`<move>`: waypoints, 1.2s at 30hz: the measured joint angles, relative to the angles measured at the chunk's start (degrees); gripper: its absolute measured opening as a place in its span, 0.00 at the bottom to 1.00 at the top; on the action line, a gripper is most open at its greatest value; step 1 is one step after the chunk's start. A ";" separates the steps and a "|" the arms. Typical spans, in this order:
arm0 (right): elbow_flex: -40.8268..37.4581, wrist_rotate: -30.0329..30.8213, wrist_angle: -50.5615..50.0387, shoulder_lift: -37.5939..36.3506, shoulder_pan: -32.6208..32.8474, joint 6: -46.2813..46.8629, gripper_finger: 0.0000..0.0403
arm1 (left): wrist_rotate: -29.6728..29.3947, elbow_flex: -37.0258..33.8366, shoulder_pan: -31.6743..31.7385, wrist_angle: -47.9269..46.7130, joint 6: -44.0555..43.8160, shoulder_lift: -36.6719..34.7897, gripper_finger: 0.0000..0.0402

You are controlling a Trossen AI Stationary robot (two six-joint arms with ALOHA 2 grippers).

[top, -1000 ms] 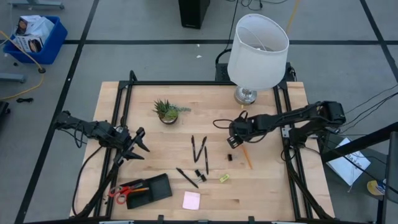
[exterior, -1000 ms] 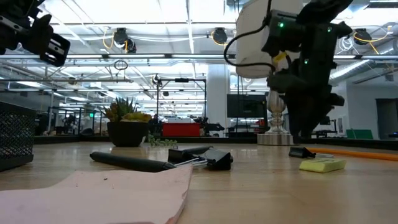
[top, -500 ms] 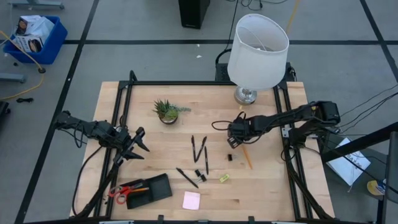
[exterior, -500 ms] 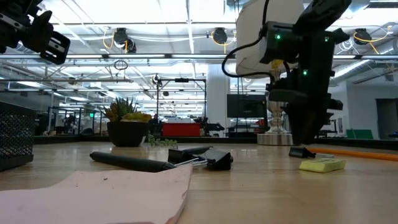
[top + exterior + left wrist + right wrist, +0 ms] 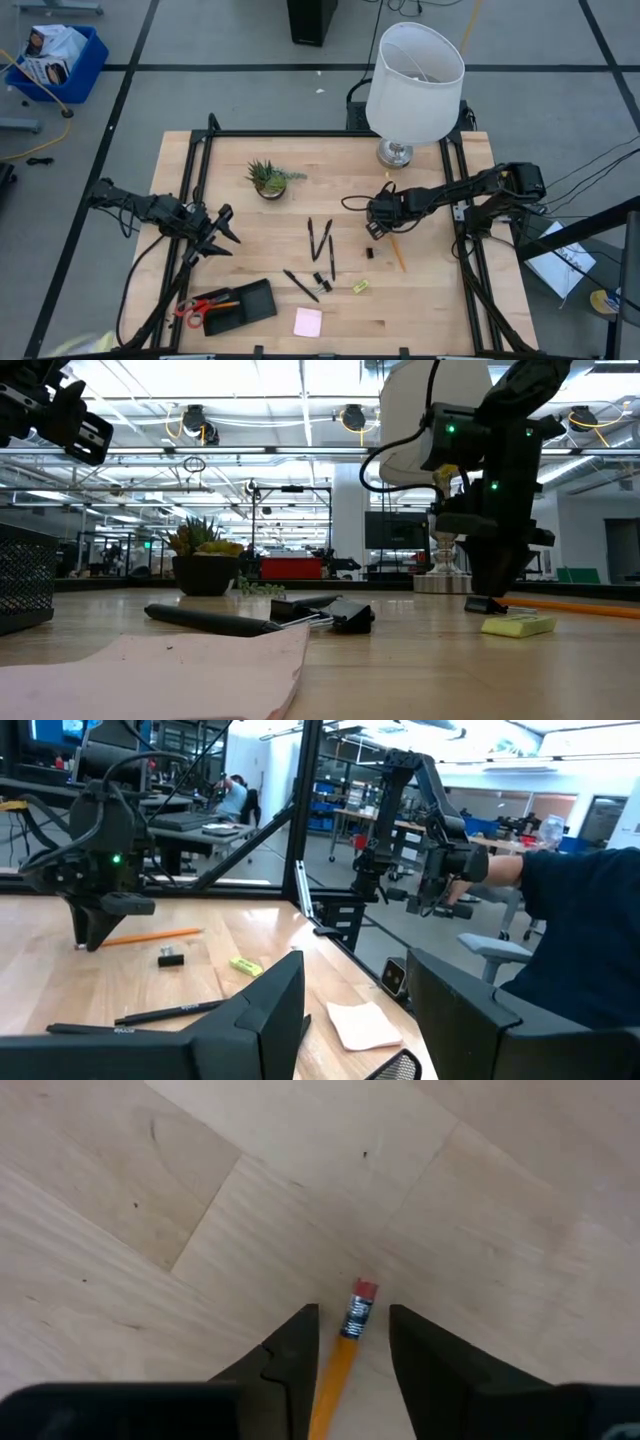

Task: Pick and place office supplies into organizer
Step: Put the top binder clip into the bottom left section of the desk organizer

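Observation:
An orange pencil (image 5: 397,251) with a red eraser lies flat on the wooden table. My right gripper (image 5: 352,1315) points down over the pencil's eraser end (image 5: 365,1290). It is open, one finger on each side of the pencil, with a narrow gap on both sides. The black organizer (image 5: 255,298) sits at the near left, with red-handled scissors (image 5: 197,306) at its left end. Black pens (image 5: 320,240), small black clips (image 5: 368,253), a yellow-green block (image 5: 360,286) and a pink pad (image 5: 308,321) lie loose on the table. My left gripper (image 5: 228,235) waits open above the table's left side.
A white-shaded lamp (image 5: 413,85) stands at the far right, just behind my right arm. A small potted plant (image 5: 268,178) stands at the far middle. Black frame rails run along the table's left and right sides. A person's dark sleeve (image 5: 590,940) shows beyond the table.
My right gripper has sunk toward the table over the pencil's eraser end. The pencil has stayed where it was.

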 joint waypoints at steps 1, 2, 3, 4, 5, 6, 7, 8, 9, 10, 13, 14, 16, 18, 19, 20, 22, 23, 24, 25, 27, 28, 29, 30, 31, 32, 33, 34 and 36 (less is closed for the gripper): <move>-0.02 -0.07 0.00 0.02 0.00 -0.05 0.25 | 0.02 0.00 0.00 0.00 0.00 0.00 0.45; -0.02 -0.11 0.04 0.02 0.00 -0.20 0.23 | 0.00 0.00 0.00 0.00 0.00 0.00 0.45; -0.02 -0.19 0.05 0.02 0.00 -0.22 0.21 | 0.00 0.00 0.00 0.00 0.00 0.00 0.45; -0.02 -0.22 0.07 0.03 0.00 -0.22 0.19 | 0.00 0.00 0.00 0.00 0.00 0.00 0.45; -0.04 -0.23 0.10 0.04 0.00 -0.25 0.17 | 0.00 0.00 0.00 0.00 0.00 0.00 0.45; -0.04 -0.26 0.11 0.04 0.00 -0.51 0.15 | 0.00 0.00 0.00 0.00 -0.02 0.00 0.45; -0.04 -0.32 0.13 0.07 0.00 -0.78 0.12 | 0.00 0.00 0.00 -0.02 0.00 0.00 0.45; -0.04 -0.32 0.17 0.07 0.00 -1.04 0.10 | 0.00 0.00 0.00 -0.03 0.01 0.00 0.45; -0.04 -0.30 0.26 0.07 0.00 -1.06 0.08 | 0.00 0.00 0.00 -0.12 0.08 0.00 0.45; -0.04 -0.27 0.28 0.07 0.00 -1.08 0.06 | -0.03 0.00 0.00 -0.26 0.21 0.00 0.45; -0.14 -0.23 0.81 0.07 0.00 -1.65 0.02 | -0.13 0.00 0.00 -0.44 0.26 0.00 0.45; -0.15 -0.19 1.05 0.09 0.00 -1.83 0.02 | -0.13 0.00 0.00 -0.42 0.26 0.00 0.45; -0.15 -0.09 1.68 0.09 0.00 -2.00 0.03 | -0.13 0.00 0.00 -0.42 0.27 0.00 0.45; -0.15 0.04 1.95 0.11 0.00 -1.98 0.05 | -0.13 0.00 0.00 -0.44 0.42 0.00 0.45; -0.15 0.08 2.02 0.11 0.00 -1.98 0.05 | -0.13 0.00 0.00 -0.44 0.42 0.00 0.45; -0.15 0.10 2.21 0.11 0.00 -2.13 0.05 | -0.13 0.01 0.00 -0.43 0.42 0.00 0.45; -0.17 0.10 2.93 0.13 0.00 -2.46 0.04 | -0.13 0.02 0.00 -0.42 0.42 0.00 0.45; -0.20 0.10 3.65 0.11 0.00 -2.78 0.04 | -0.13 0.02 0.00 -0.42 0.42 0.00 0.45; -0.22 0.08 4.35 -0.06 0.00 -3.02 0.04 | -0.13 0.02 0.00 -0.42 0.42 0.00 0.45; -0.26 0.04 5.11 -0.19 0.00 -3.06 0.04 | -0.13 0.02 0.00 -0.43 0.42 0.00 0.45; -0.30 -0.12 6.77 -0.20 0.00 -3.56 0.04 | -0.11 0.02 0.00 -0.43 0.42 0.00 0.45; -0.31 -0.20 7.61 -0.33 0.00 -4.04 0.04 | -0.13 0.02 0.00 -0.44 0.42 0.00 0.45; -0.33 -0.40 8.24 -0.72 0.00 -4.22 0.04 | -0.11 0.02 0.00 -0.44 0.42 0.00 0.45; -0.33 -0.37 8.99 -0.98 0.01 -4.40 0.04 | -0.13 0.02 0.00 -0.44 0.42 0.00 0.45; -0.32 -0.38 9.97 -1.12 0.02 -4.55 0.04 | -0.15 0.02 0.00 -0.44 0.42 0.00 0.45; -0.31 -0.38 11.06 -1.13 0.03 -4.67 0.04 | -0.17 0.02 0.00 -0.44 0.40 0.00 0.45; -0.31 -0.38 11.84 -1.37 0.04 -5.02 0.04 | -0.39 0.02 0.00 -0.42 0.40 0.00 0.45; -0.31 -0.38 12.39 -1.82 0.04 -5.70 0.04 | -0.72 0.02 0.00 -0.42 0.39 0.00 0.45; -0.25 -0.28 15.75 -2.26 0.04 -6.24 0.04 | -1.46 0.02 0.00 -0.63 0.39 0.00 0.45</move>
